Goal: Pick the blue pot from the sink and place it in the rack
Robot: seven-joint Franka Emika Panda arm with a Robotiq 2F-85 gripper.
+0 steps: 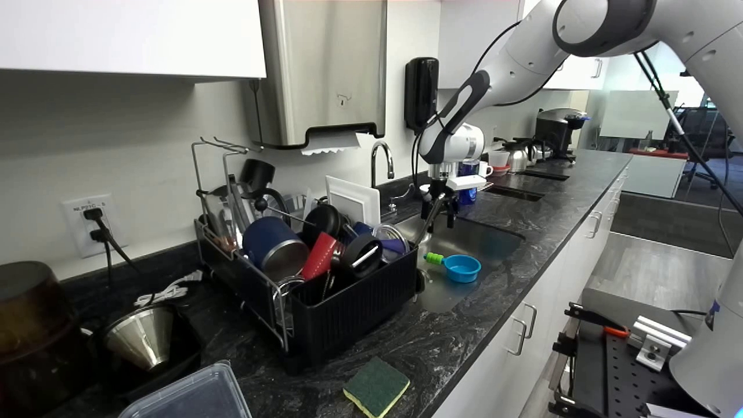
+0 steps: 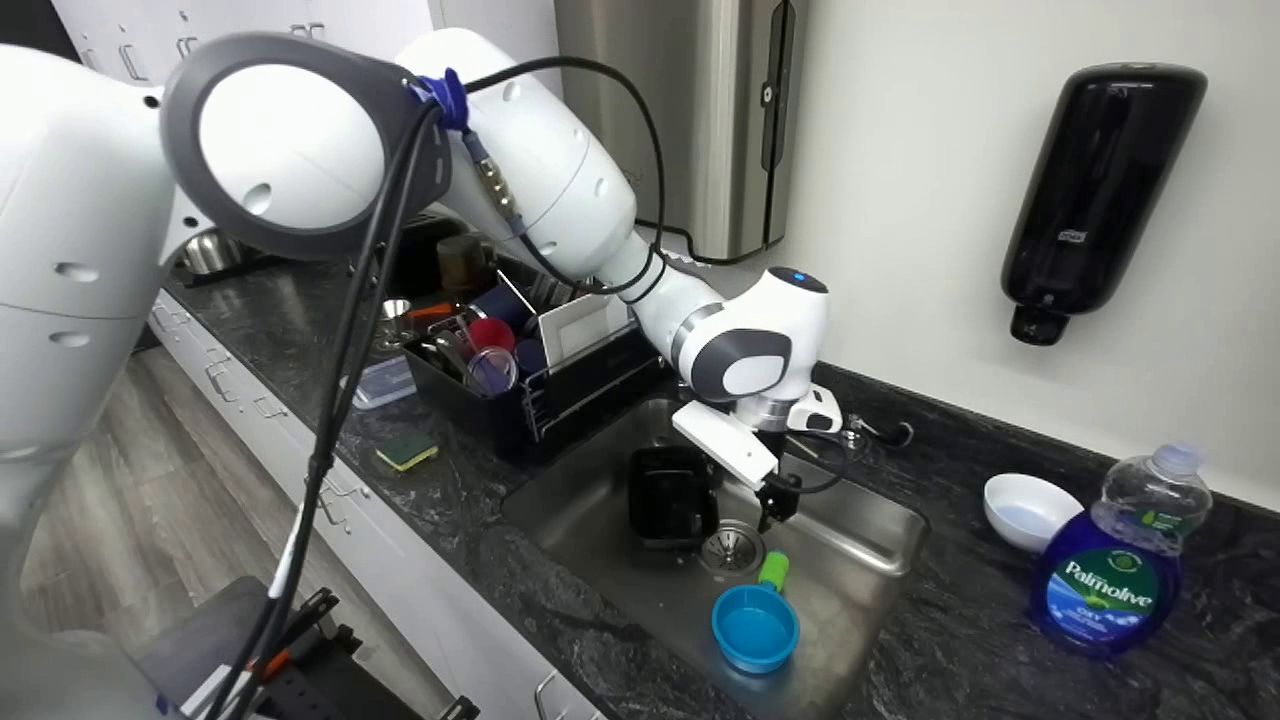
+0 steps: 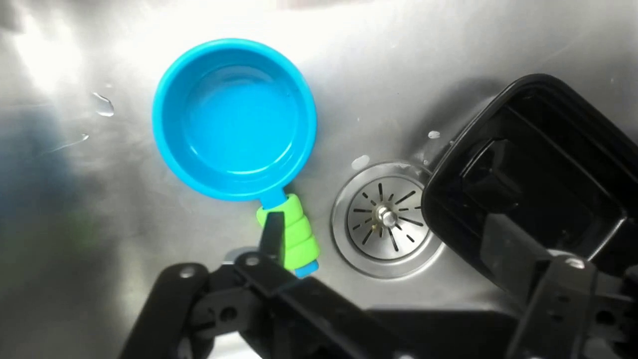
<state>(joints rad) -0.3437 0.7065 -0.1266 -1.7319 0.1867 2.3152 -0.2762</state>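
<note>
Presently | round blue pot, ridged green handle | in steel sink | gripper spread

The pot is sky blue, its handle sleeve lime green; the sink is silver grey, and the gripper is black. The black countertop has grey marbling, the sponge is dark green over yellow, and the arm is white with dark grey bands.
</note>
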